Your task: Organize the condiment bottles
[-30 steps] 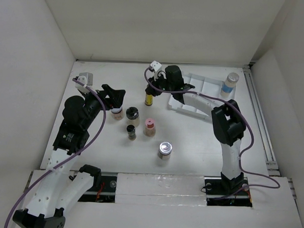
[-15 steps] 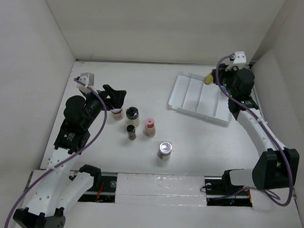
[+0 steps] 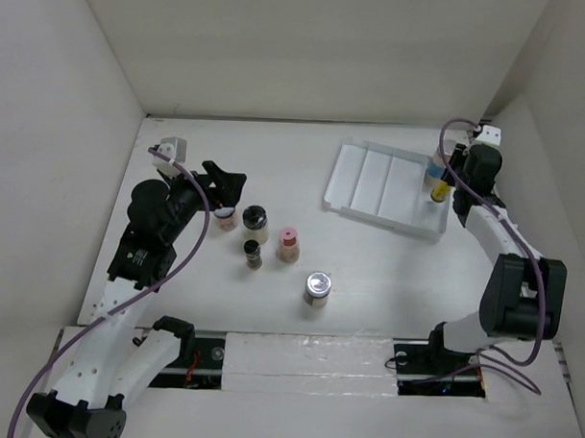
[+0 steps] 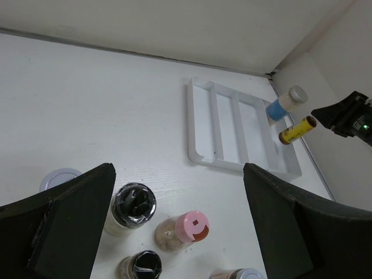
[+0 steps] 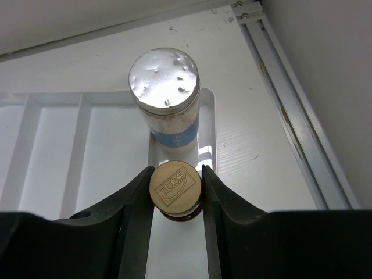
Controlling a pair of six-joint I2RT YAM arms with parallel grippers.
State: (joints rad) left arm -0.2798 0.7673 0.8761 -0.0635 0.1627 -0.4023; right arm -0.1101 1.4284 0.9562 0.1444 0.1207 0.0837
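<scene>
Nearest, a silver-capped jar [image 3: 316, 286] is standing alone on the bench [image 3: 387, 270]; beyond it a pink-capped bottle [image 3: 288, 244] and black-lidded glass jars [image 3: 255, 220] are waiting unsorted. The left fingers [image 4: 70, 221] are hovering spread above them — likely choosing. Farther, the right fingers [image 5: 136, 203] are pinching the slim yellow-labelled bottle [image 4: 297, 129] at its ridged cap over the white tray's [image 3: 371, 178] end compartment, beside the dented-lidded blue-labelled jar [image 5: 170, 110] — grouping them.

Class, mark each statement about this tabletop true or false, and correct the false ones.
1. The right gripper is shut on the yellow-labelled bottle. True.
2. The left gripper grips the pink-capped bottle. False: it is open, holding nothing.
3. The blue-labelled jar stands in the white tray. True.
4. The silver-capped jar sits in the tray. False: it stands on the table, outside it.
</scene>
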